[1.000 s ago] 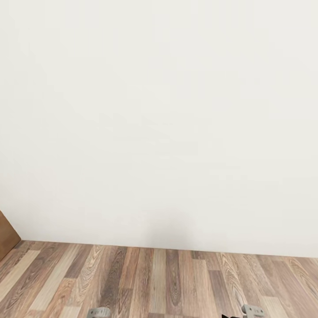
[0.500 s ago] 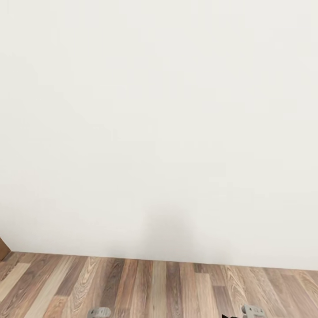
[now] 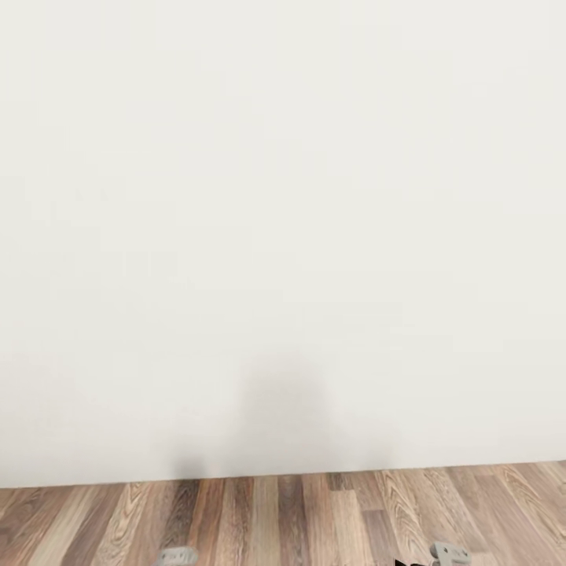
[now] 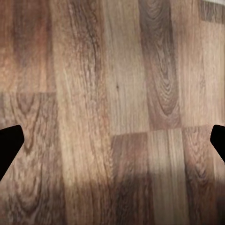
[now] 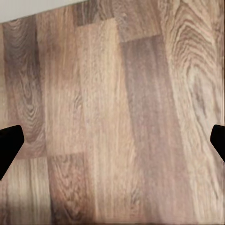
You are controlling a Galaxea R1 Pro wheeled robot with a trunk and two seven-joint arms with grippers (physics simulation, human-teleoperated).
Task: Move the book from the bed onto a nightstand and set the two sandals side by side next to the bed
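Observation:
The book, the sandals, the bed and the nightstands are out of view. In the left wrist view my left gripper (image 4: 112, 145) hangs open over wood-plank floor (image 4: 117, 93), its dark fingertips (image 4: 9, 143) far apart with nothing between them. My right gripper (image 5: 112, 145) is open in the same way over the floor (image 5: 117, 117) in the right wrist view, its fingertips (image 5: 9, 143) at the picture's edges. Both point down at bare planks.
A plain white wall (image 3: 283, 236) stands close ahead in the head view, with a narrow strip of wood-plank floor (image 3: 314, 511) at its foot. Two grey parts of my arms (image 3: 177, 556) (image 3: 450, 554) show at the lower edge. The wall's base (image 5: 28, 11) shows near the right gripper.
The head camera has moved: the wall takes up more of the picture, the floor strip has shrunk, and a brown object at the left edge has slid out of sight. The grippers look unchanged.

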